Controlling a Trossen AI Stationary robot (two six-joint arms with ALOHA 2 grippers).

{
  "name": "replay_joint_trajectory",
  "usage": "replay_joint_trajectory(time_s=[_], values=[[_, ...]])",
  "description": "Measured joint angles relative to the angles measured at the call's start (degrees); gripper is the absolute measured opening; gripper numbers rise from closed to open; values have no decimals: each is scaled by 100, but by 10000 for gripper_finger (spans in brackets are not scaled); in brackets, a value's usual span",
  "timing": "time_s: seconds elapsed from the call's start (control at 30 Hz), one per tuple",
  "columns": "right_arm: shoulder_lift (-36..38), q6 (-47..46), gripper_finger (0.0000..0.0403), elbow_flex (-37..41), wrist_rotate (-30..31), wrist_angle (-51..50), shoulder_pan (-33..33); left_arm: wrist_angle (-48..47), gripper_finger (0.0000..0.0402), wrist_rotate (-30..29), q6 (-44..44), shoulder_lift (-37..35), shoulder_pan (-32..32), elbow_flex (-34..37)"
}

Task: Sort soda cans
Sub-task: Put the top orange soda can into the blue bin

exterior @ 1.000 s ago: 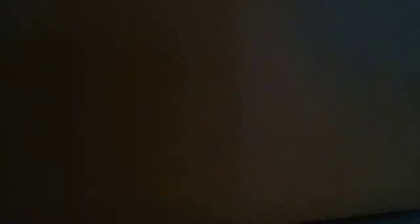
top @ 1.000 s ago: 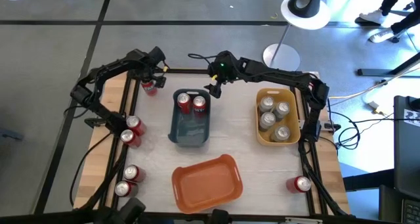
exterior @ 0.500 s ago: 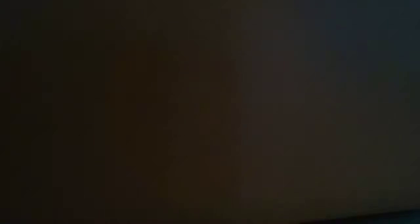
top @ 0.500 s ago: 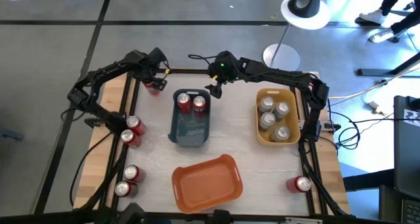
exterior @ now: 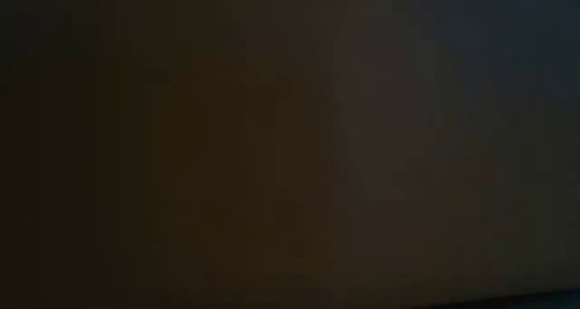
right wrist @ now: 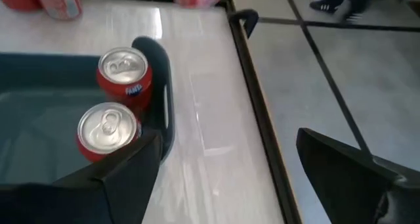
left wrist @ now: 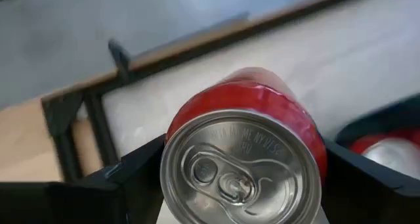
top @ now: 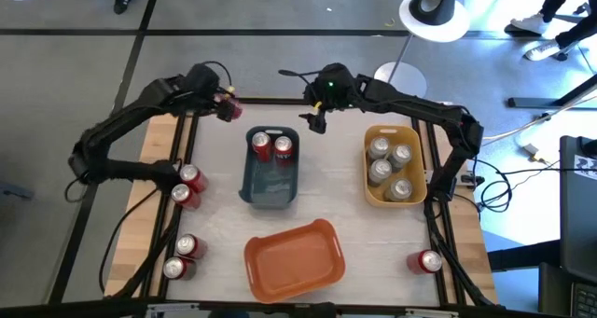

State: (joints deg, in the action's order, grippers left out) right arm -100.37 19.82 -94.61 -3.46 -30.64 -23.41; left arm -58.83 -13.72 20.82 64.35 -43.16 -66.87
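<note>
A red can (left wrist: pixel 246 152) is held between the 2 fingers of the left gripper (top: pixel 224 101), which is closed on its sides; in the high view the can shows at the upper left of the frame, lifted near the far edge of the surface (top: pixel 219 234), just left of the grey bin (top: pixel 270 192).

2 red cans (top: pixel 271 146) stand side by side at the upper end of that grey bin, and 4 silver cans (top: pixel 389 170) fill the yellow bin (top: pixel 368 194) at right of centre. 4 more red cans are left loose on the surface at lower left, in 2 pairs (top: pixel 187 186) (top: pixel 180 257), and 1 red can (top: pixel 426 261) lies at lower right. An orange tray (top: pixel 294 255) at bottom centre holds nothing.

The right gripper (top: pixel 315 122) hangs just above and right of the grey bin, its fingers spread wide with nothing between them. The low view is dark and nothing can be made out in it.

The step in hand is judged to be the carrying of a picked red can to the grey bin. The next move would call for the can to be brought over the free part of the bin, clear of the 2 cans already there and of the right gripper close by, then lowered upright and released.
</note>
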Motion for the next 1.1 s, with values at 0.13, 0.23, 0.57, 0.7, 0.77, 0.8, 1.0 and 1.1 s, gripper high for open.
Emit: replay_joint_trajectory(time_s=[0.13, 0.23, 0.57, 0.7, 0.77, 0.8, 1.0, 1.1], values=[[-5, -39, 351, 2, -2, -297, 19, 523, 304, 22, -96, -449, 487, 0], [2, -534, 351, 2, -120, -796, 18, 700, 305, 98, -338, -636, 975, 0], [26, -1537, 351, 7, -580, -1613, 399, 1249, 304, 514, -1021, -307, 2866, 0], [26, -1623, 351, 7, -343, -1537, 612, 1288, 304, 446, -762, 27, 3512, 0], [26, -1640, 351, 7, -196, -1565, 693, 1264, 304, 442, -613, 192, 3777, 0], [26, -1638, 351, 7, -120, -1573, 733, 1256, 304, 455, -547, 267, 3880, 0], [26, -1679, 351, 7, 46, -1571, 854, 1196, 304, 400, -354, 1009, 4118, 0], [26, -1711, 351, 7, 44, -1571, 859, 1164, 304, 368, -352, 1459, 4113, 0]])
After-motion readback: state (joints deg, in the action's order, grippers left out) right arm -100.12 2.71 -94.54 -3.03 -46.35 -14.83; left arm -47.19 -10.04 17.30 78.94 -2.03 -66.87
